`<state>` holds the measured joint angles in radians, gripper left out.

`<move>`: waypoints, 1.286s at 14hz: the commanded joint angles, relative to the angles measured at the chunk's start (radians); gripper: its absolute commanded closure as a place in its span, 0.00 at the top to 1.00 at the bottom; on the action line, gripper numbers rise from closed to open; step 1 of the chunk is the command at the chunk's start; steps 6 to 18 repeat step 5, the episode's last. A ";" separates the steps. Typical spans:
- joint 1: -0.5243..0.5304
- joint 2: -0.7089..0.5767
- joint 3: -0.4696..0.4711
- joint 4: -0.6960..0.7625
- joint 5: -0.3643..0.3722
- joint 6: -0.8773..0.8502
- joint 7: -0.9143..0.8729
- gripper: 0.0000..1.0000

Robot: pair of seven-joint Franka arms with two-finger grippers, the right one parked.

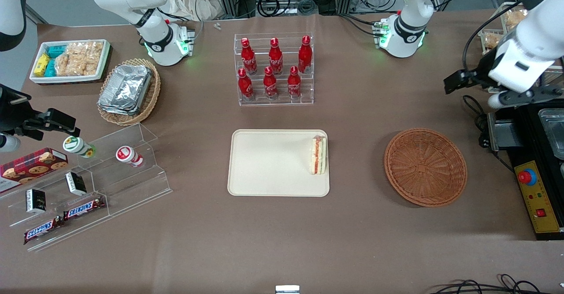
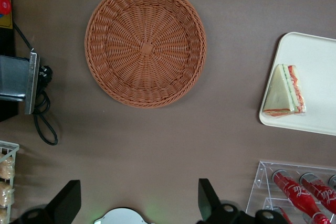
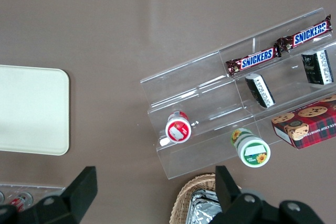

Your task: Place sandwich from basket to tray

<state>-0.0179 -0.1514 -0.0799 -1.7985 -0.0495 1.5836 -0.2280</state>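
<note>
The sandwich (image 1: 318, 154) lies on the cream tray (image 1: 264, 164), at the tray's edge nearest the basket. It also shows in the left wrist view (image 2: 283, 92), on the tray (image 2: 315, 61). The reddish-brown wicker basket (image 1: 425, 167) sits beside the tray, toward the working arm's end, with nothing in it; the left wrist view shows it too (image 2: 145, 44). My left gripper (image 1: 495, 89) is open and holds nothing. It hangs high above the table, farther from the front camera than the basket. Its dark fingertips (image 2: 207, 199) stand wide apart.
A clear rack of red cola bottles (image 1: 274, 69) stands farther from the front camera than the tray. A black control box with a red button (image 1: 535, 188) and a cable (image 1: 478, 113) lie beside the basket at the working arm's end. Snack shelves (image 1: 88, 184) stand toward the parked arm's end.
</note>
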 commanded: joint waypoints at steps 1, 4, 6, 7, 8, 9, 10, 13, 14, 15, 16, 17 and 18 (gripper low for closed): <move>-0.020 0.021 0.003 0.004 0.009 -0.001 0.018 1.00; -0.025 0.129 0.000 0.146 0.034 -0.007 0.065 1.00; -0.030 0.166 -0.003 0.193 0.034 -0.026 0.059 1.00; -0.030 0.166 -0.003 0.193 0.034 -0.026 0.059 1.00; -0.030 0.166 -0.003 0.193 0.034 -0.026 0.059 1.00; -0.030 0.166 -0.003 0.193 0.034 -0.026 0.059 1.00; -0.030 0.166 -0.003 0.193 0.034 -0.026 0.059 1.00; -0.030 0.166 -0.003 0.193 0.034 -0.026 0.059 1.00; -0.030 0.166 -0.003 0.193 0.034 -0.026 0.059 1.00; -0.030 0.166 -0.003 0.193 0.034 -0.026 0.059 1.00; -0.030 0.166 -0.003 0.193 0.034 -0.026 0.059 1.00; -0.030 0.166 -0.003 0.193 0.034 -0.026 0.059 1.00; -0.030 0.166 -0.003 0.193 0.034 -0.026 0.059 1.00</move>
